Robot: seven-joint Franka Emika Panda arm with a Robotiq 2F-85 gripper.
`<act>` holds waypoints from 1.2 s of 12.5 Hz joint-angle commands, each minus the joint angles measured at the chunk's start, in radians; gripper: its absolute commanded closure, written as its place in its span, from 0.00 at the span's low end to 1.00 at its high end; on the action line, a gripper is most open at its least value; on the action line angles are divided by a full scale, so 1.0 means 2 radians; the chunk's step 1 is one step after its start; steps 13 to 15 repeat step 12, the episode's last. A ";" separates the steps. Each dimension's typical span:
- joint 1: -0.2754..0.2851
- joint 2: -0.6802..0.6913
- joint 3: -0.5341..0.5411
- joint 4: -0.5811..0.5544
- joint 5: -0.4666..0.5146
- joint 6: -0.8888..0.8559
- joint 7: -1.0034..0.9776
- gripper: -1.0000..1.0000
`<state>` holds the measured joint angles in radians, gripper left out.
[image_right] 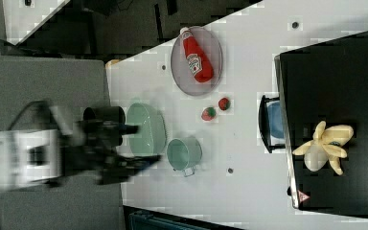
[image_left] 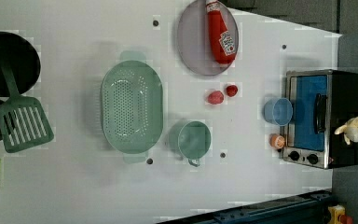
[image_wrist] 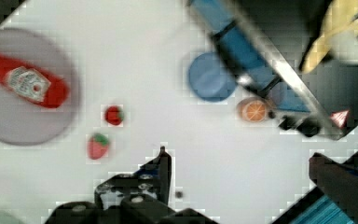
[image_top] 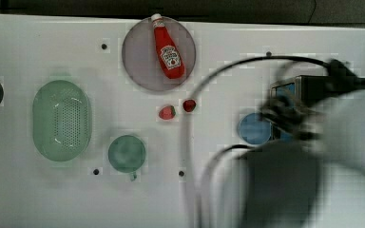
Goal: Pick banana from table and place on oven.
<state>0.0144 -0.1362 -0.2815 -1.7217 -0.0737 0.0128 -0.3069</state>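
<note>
Banana (image_right: 327, 146) lies on the oven's (image_right: 345, 72) black top, peel splayed open, nr the front edge w/ the knobs; also seen in left view (image_left: 352, 129). End effector (image_wrist: 240, 175) empty, fingers spread wide, up over the worktop (image_left: 74, 186) & apart from the banana. On worktop: ketchup bottle (image_top: 168, 46) on a grey plate (image_top: 138, 61), 2 strawberries (image_top: 167, 112) nr centre, blue cup (image_left: 278, 111) & orange slice (image_left: 277, 140) just in front of oven door, green colander (image_left: 131, 111), green mug (image_left: 194, 139).

probably a robot lab: toy kitchenware on a white drilled table (image_left: 74, 28), no kitchen fittings.
</note>
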 commanded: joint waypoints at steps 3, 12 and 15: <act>0.030 0.017 0.101 -0.007 0.007 0.008 0.266 0.00; 0.030 0.011 0.103 -0.008 0.007 0.015 0.272 0.00; 0.030 0.011 0.103 -0.008 0.007 0.015 0.272 0.00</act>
